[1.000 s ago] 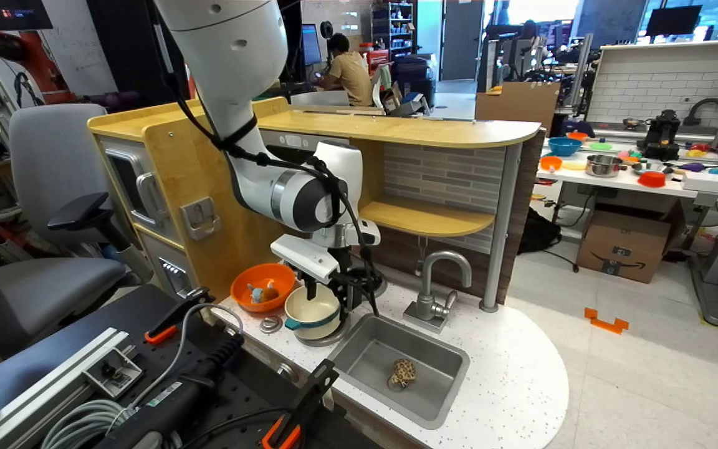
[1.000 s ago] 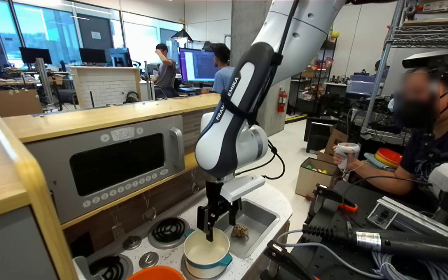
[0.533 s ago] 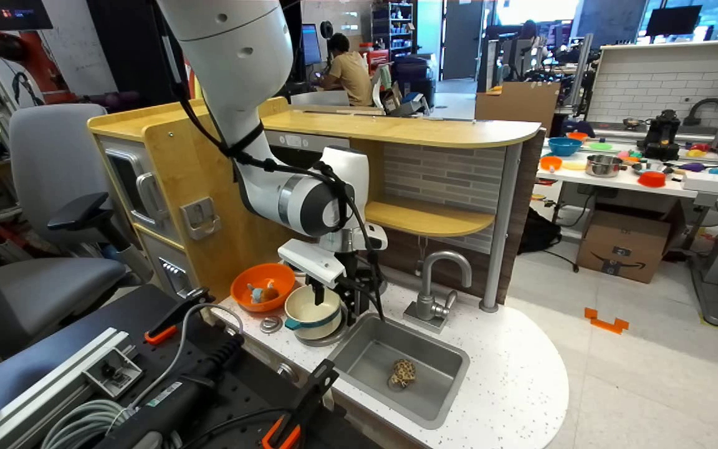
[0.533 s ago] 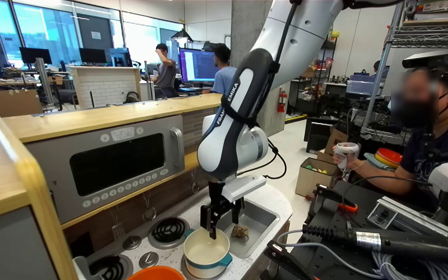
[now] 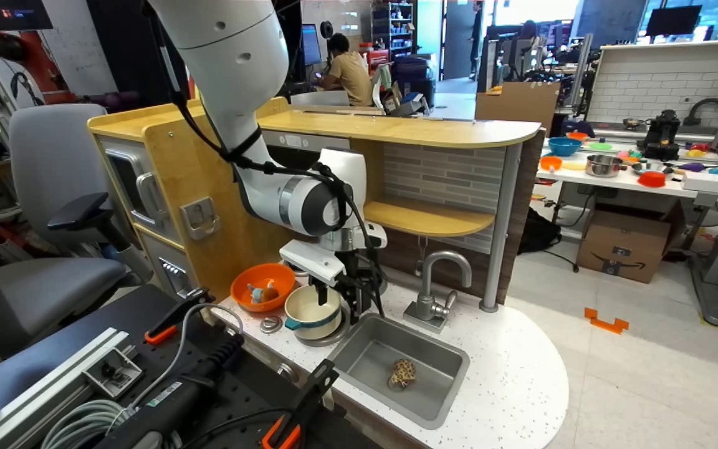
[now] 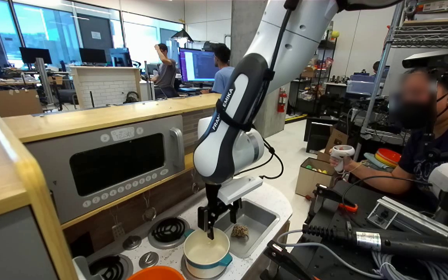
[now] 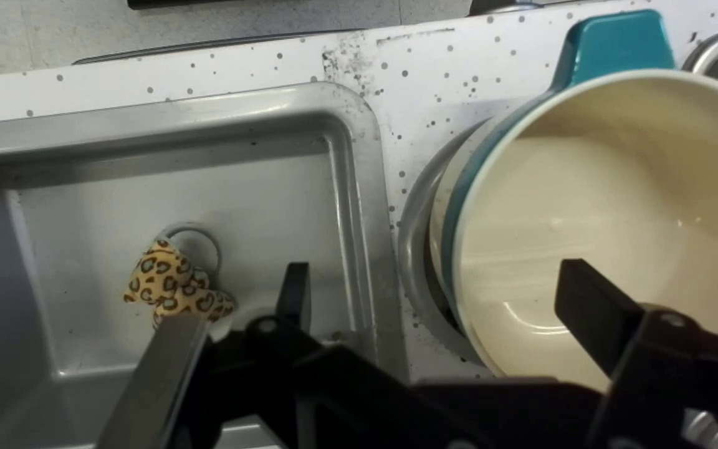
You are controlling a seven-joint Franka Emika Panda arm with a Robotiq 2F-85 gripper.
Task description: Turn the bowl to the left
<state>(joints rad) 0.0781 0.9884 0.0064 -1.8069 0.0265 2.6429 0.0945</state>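
Observation:
The bowl is a cream pot with a teal band and teal handles. It stands upright on a burner beside the sink, in both exterior views and the wrist view. My gripper is open and empty; it also shows in both exterior views. Its fingers are on either side of the bowl's sink-side rim. One finger is over the bowl's inside, the other over the sink edge. I cannot tell whether the inner fingertip is below the rim. No contact with the bowl is visible.
The grey sink holds a leopard-print toy. A faucet stands behind it. An orange dish with a small toy sits beside the bowl. A black coil burner and a microwave front are nearby. A wooden shelf overhangs the counter.
My gripper has shifted slightly towards the sink side, then hardly moved. The bowl has not moved.

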